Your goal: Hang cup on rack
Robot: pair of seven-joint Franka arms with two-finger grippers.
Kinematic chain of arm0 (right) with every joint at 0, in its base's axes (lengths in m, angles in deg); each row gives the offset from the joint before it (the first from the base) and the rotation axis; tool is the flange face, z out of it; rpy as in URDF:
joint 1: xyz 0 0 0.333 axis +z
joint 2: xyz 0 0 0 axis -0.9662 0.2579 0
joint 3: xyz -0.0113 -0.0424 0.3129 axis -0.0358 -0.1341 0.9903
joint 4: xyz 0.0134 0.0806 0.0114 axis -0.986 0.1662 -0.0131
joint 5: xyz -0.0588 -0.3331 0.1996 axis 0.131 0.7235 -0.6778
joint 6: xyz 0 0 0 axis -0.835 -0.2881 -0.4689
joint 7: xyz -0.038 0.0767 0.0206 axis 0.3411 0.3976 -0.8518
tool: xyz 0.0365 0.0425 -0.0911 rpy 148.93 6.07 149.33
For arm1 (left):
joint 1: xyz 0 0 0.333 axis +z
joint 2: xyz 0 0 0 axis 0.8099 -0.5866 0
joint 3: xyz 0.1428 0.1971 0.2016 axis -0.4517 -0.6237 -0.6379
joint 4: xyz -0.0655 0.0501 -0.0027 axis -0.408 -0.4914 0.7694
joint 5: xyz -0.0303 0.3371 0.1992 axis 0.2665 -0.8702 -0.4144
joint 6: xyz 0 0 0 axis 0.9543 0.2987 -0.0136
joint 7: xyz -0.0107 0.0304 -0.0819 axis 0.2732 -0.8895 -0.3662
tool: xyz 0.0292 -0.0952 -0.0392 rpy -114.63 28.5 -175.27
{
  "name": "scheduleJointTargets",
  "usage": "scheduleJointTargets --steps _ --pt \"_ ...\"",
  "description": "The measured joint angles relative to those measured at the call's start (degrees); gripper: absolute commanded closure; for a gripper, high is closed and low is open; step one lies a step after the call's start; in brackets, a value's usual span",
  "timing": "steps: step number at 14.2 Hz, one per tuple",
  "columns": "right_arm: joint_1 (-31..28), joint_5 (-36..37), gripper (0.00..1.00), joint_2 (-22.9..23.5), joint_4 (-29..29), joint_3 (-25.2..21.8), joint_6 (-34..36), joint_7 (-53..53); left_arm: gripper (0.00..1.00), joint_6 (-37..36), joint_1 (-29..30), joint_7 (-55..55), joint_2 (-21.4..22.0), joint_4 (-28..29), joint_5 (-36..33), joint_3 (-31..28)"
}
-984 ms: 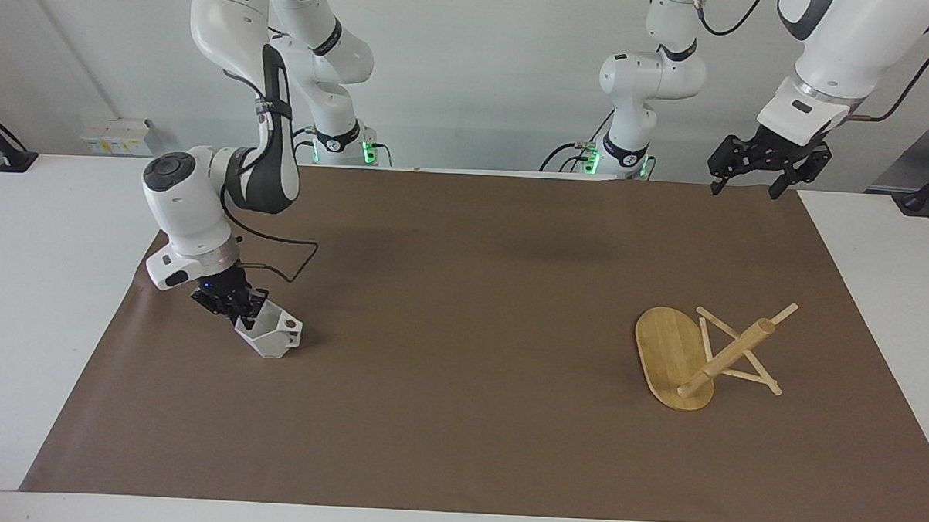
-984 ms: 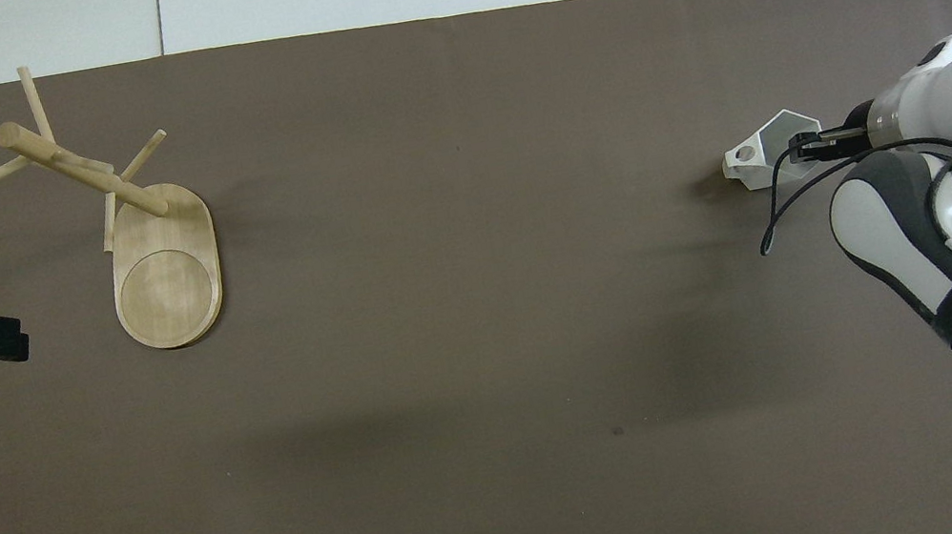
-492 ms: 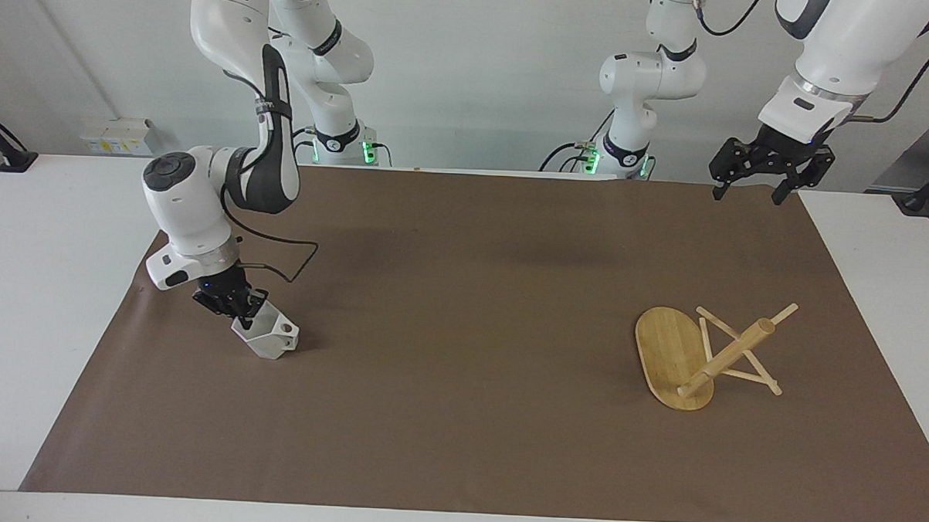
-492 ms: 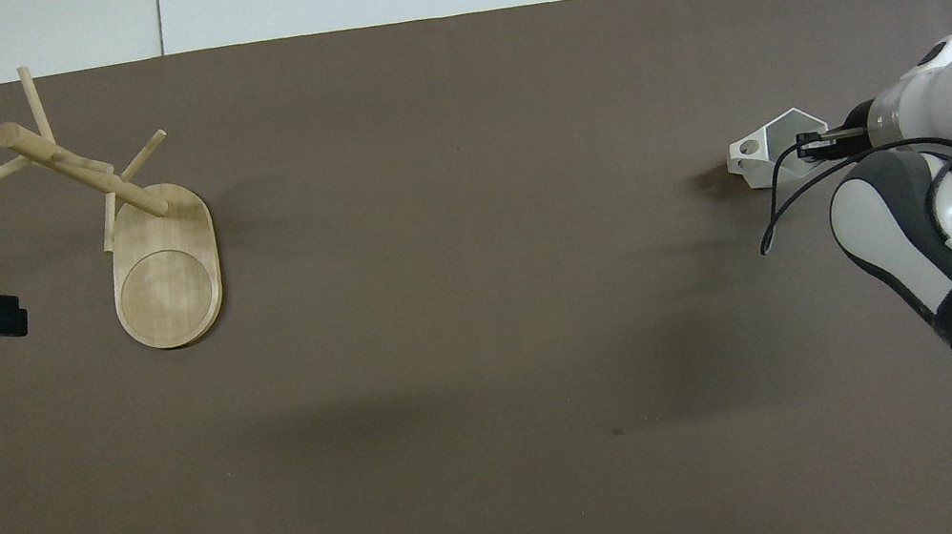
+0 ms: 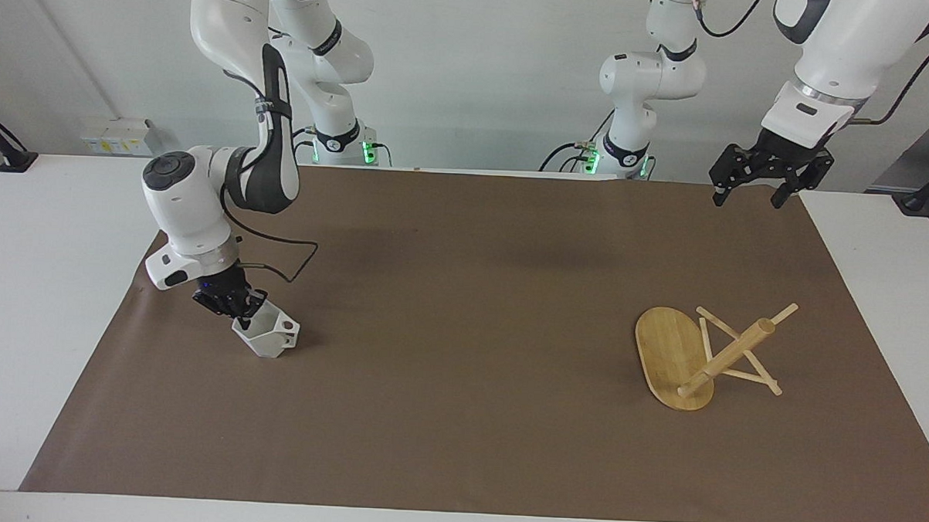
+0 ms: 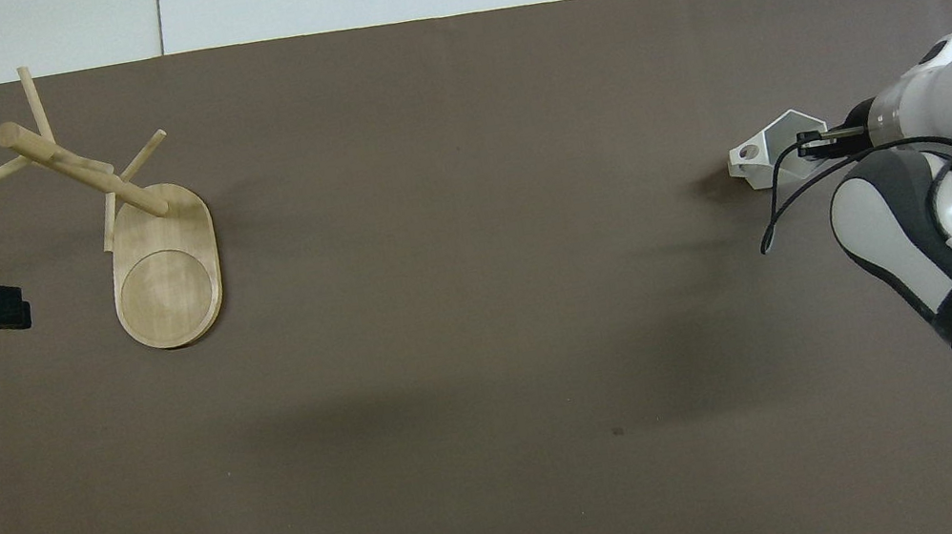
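One cup (image 5: pixel 266 337), one rack (image 5: pixel 704 356) and two arms with a gripper each share the surface (image 5: pixel 38 292), most of which lies under a single brown mat (image 5: pixel 459 415). Taking the rack as landmark, the cup is well apart from it, toward the right arm's end of the surface and about as far from the robots. The right gripper (image 5: pixel 235 305) is down at the cup with its jaws clamped on the rim; the cup is tilted and looks just clear of the mat, its pierced handle pointing toward the rack. The rack stands on the mat, its oval base flat on it, its post upright and its thin pegs sticking out. The left gripper (image 5: pixel 751 195) waits up in the air over the mat's edge, its jaws spread wide around nothing. The room has a plain white wall (image 5: pixel 479 76).
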Motion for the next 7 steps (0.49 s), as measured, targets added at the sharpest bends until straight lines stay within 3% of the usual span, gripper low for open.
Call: scheduleJointTargets --steps 7 --pt "0.0 0.0 1.0 0.0 -0.4 0.0 0.1 0.0 0.0 -4.3 -0.2 -12.2 0.6 0.9 0.1 0.8"
